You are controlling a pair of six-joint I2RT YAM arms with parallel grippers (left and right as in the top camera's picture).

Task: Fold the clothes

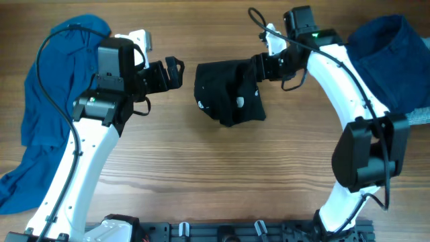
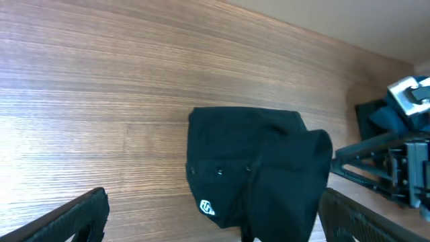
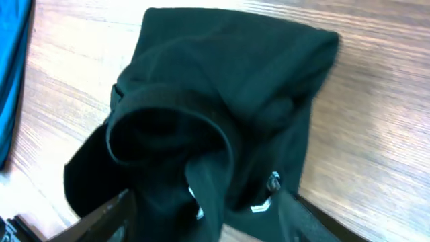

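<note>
The black top point(image 1: 228, 94) with small white logo marks lies bunched and folded over in the middle of the table. It also shows in the left wrist view point(image 2: 255, 175) and the right wrist view point(image 3: 222, 87). My right gripper point(image 1: 259, 67) is at its upper right edge, its fingers point(image 3: 205, 215) spread on either side of a thick fold of the cloth. My left gripper point(image 1: 176, 72) is open and empty just left of the top, its fingers point(image 2: 211, 225) wide apart above the table. A bright blue shirt point(image 1: 47, 101) lies at the far left.
A dark blue garment point(image 1: 393, 54) is heaped at the far right behind the right arm. The bright blue shirt spreads down to the table's front left corner. Bare wood lies in front of the black top.
</note>
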